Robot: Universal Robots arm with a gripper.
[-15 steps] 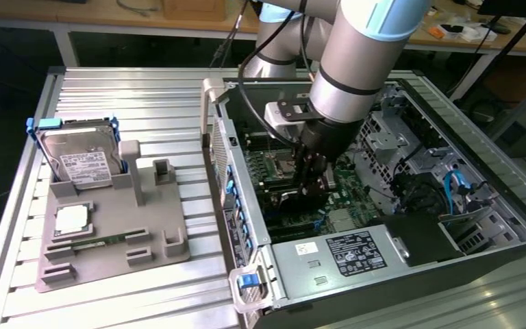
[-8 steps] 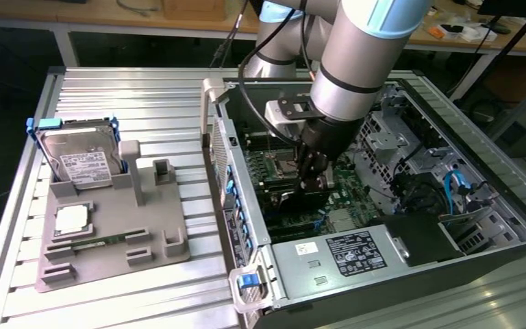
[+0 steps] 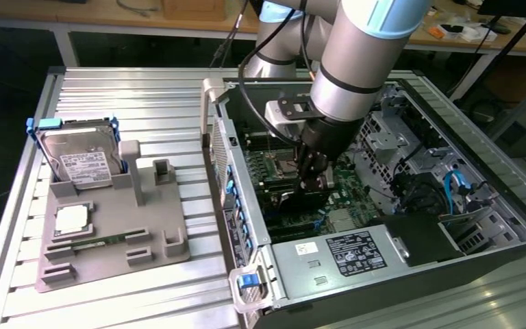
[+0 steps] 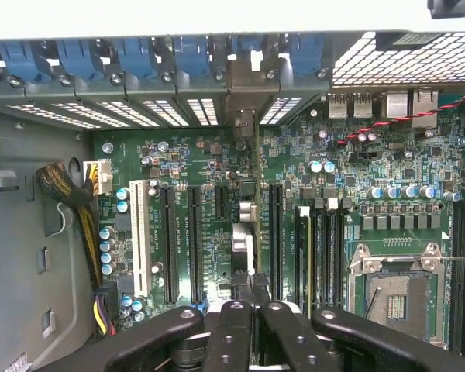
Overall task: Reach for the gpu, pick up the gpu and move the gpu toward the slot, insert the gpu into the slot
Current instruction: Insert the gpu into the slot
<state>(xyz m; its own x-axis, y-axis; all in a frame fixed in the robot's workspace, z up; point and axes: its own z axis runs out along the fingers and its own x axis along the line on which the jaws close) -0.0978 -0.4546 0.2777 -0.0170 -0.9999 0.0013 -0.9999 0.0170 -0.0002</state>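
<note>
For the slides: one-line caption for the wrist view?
Gripper shut on the gpu, edge-on above the motherboard.

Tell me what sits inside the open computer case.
A green motherboard with its processor socket, and the tool closed on the gpu, seen edge-on. The board beneath card and tool is hidden.

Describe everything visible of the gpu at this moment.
The gpu appears edge-on in the wrist view: a thin card standing upright on the green motherboard, between long black sockets. Its metal bracket end meets the case's slotted rear wall. The gripper is shut on its upper edge.
</note>
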